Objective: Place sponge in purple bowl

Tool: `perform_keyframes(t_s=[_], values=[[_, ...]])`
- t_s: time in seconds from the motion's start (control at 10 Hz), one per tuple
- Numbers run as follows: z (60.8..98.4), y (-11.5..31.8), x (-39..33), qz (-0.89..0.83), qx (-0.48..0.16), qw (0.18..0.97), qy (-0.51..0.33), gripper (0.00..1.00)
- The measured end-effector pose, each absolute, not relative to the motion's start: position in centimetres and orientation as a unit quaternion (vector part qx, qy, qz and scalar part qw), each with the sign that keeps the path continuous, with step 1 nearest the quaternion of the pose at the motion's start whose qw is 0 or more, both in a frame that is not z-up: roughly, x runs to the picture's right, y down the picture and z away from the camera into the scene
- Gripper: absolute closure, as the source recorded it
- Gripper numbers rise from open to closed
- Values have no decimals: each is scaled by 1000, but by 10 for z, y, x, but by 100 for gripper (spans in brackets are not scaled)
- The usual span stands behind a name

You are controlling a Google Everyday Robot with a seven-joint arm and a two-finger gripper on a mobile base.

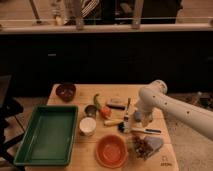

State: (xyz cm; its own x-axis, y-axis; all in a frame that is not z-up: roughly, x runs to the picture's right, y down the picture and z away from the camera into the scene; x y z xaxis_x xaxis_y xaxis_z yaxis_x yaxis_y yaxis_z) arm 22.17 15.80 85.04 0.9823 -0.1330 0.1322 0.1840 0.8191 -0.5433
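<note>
**Gripper low among the clutter, sponge outside the bowl**

We see the gripper [135, 119] well right of the green tray [45, 135], its fingers spread and gripping nothing we can make out. The white arm [165, 102] hides part of it and is cut off at the right. A flat block, seemingly the sponge [116, 104], lies right of the tray. The purple bowl [65, 92] sits just behind the tray.

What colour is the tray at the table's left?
Green tray, camera view; gripper hangs over the table, right of centre.
</note>
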Motion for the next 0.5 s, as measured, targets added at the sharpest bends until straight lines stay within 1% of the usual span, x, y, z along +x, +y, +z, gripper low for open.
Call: perform_keyframes(t_s=[0.2,0.5], values=[[867,154,249,1,-297,954,-38,20],[871,157,275,55,-291,953,-55,20]])
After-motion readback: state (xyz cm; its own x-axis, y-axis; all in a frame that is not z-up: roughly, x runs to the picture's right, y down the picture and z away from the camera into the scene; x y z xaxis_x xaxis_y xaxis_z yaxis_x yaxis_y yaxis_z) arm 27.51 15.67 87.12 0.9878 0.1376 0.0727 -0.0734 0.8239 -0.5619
